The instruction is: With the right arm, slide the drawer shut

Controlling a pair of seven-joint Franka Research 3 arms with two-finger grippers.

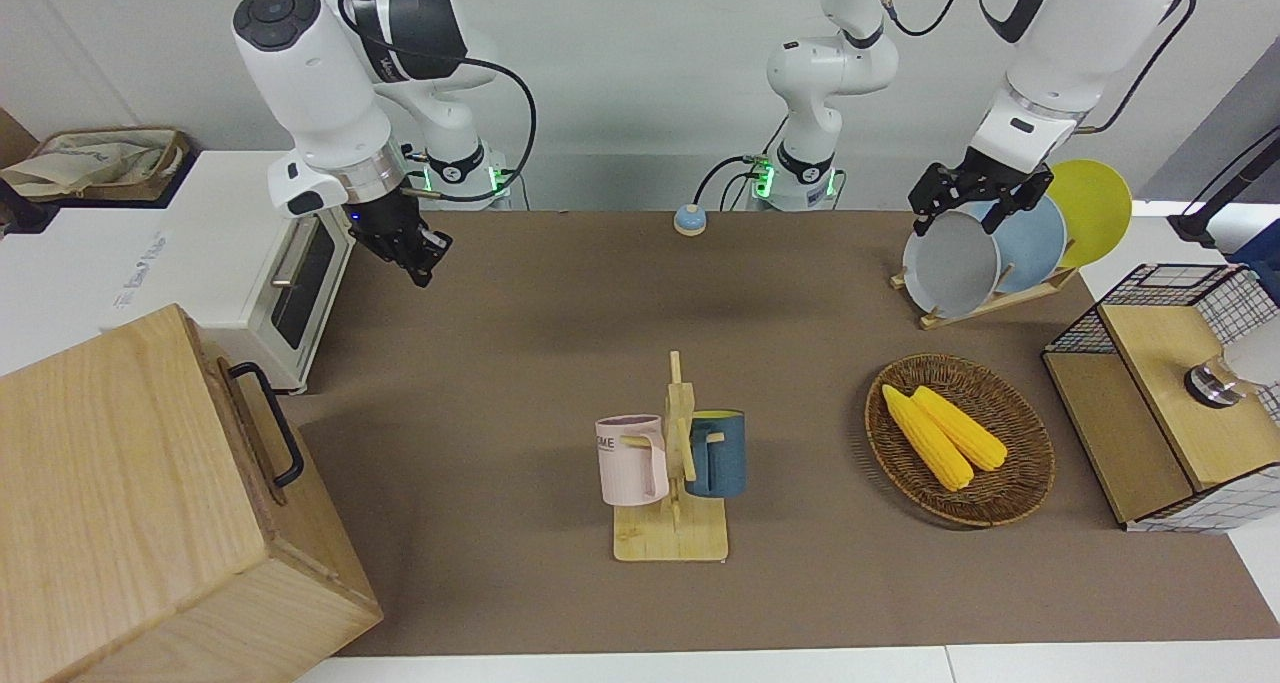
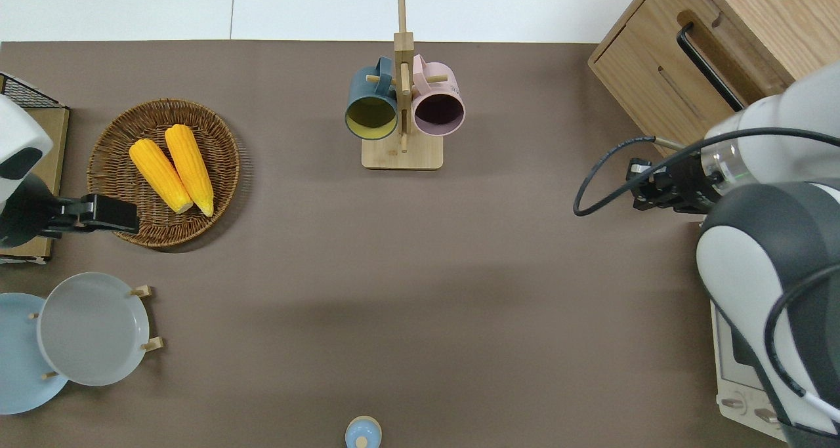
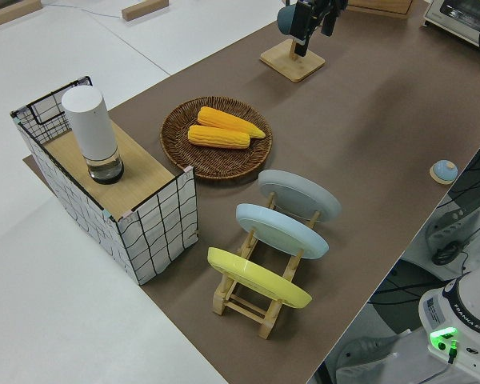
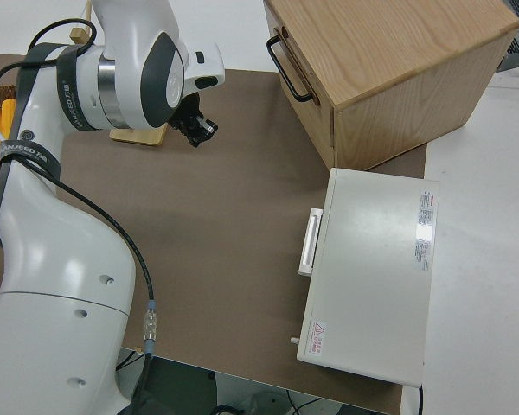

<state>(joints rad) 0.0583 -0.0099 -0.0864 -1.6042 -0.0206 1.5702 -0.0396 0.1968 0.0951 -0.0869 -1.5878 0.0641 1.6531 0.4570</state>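
The drawer [image 1: 252, 415] with its black loop handle [image 1: 268, 425] sits flush in the light-wood cabinet [image 1: 120, 503] at the right arm's end of the table. It also shows in the overhead view [image 2: 728, 64] and the right side view [image 4: 299, 60]. My right gripper [image 1: 422, 261] is closed and empty, up in the air, apart from the cabinet. In the overhead view it [image 2: 635, 186] is over bare mat between the cabinet and the microwave oven. The left arm is parked, its gripper [image 1: 955, 213] open and empty.
A white microwave oven [image 1: 290, 293] stands nearer to the robots than the cabinet. A mug rack [image 1: 672, 483] with two mugs stands mid-table. A wicker basket [image 1: 1010, 503] of corn, a plate rack [image 1: 1000, 248] and a wire-sided box [image 1: 1170, 393] are toward the left arm's end.
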